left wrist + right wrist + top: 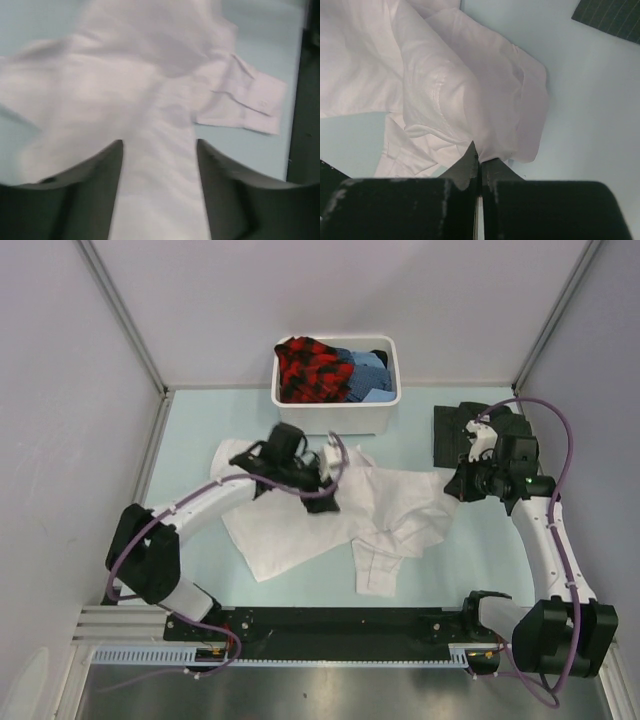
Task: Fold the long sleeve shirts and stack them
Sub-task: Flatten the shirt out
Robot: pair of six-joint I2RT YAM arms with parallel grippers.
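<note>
Top external: left gripper (pixel 325 492) above white shirt (pixel 290 535), cloth spread beneath it and out to both sides. Right gripper (pixel 462 483) at that shirt's right edge; dark striped shirt (pixel 452 428) just beyond it, apart from the white one.
Left wrist: fingers (pixel 95 195) apart, white cloth running between them, no pinch visible; cuff (pixel 250 102) ahead to the right.
Right wrist: tips pressed together, clamped on a fold at the white shirt's edge; dark striped corner ahead, far right.
</note>
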